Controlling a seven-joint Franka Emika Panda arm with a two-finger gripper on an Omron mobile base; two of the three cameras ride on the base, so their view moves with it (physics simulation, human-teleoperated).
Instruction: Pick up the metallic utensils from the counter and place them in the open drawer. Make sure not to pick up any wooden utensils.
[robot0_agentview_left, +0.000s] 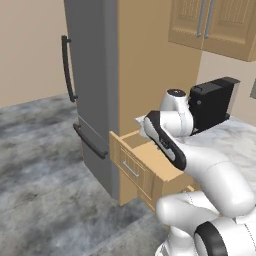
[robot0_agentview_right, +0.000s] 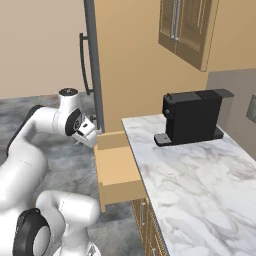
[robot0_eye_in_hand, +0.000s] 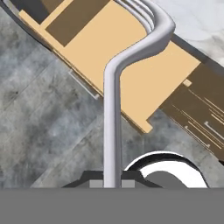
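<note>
The gripper (robot0_eye_in_hand: 113, 181) was clamped on the fork (robot0_eye_in_hand: 114, 109), held over the drawer (robot0_eye_in_hand: 144, 83) at upper frame; release remained, by the look of it.

A black coffee machine (robot0_agentview_right: 192, 116) is seen standing upright before a tan wall, a tall grey refrigerator (robot0_agentview_left: 92, 95) with dark handles to one side, wooden upper cabinets (robot0_agentview_left: 212, 25) above, grey floor (robot0_agentview_left: 40, 160) below.

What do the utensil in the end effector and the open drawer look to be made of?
Slim silver fork: seemingly polished metal, judging by its smooth grey sheen and bright highlights along the handle and tines. Light tan open drawer: probably matte wood or laminate, flat tan with no gloss; its panelled front carries a silver bar handle.
</note>
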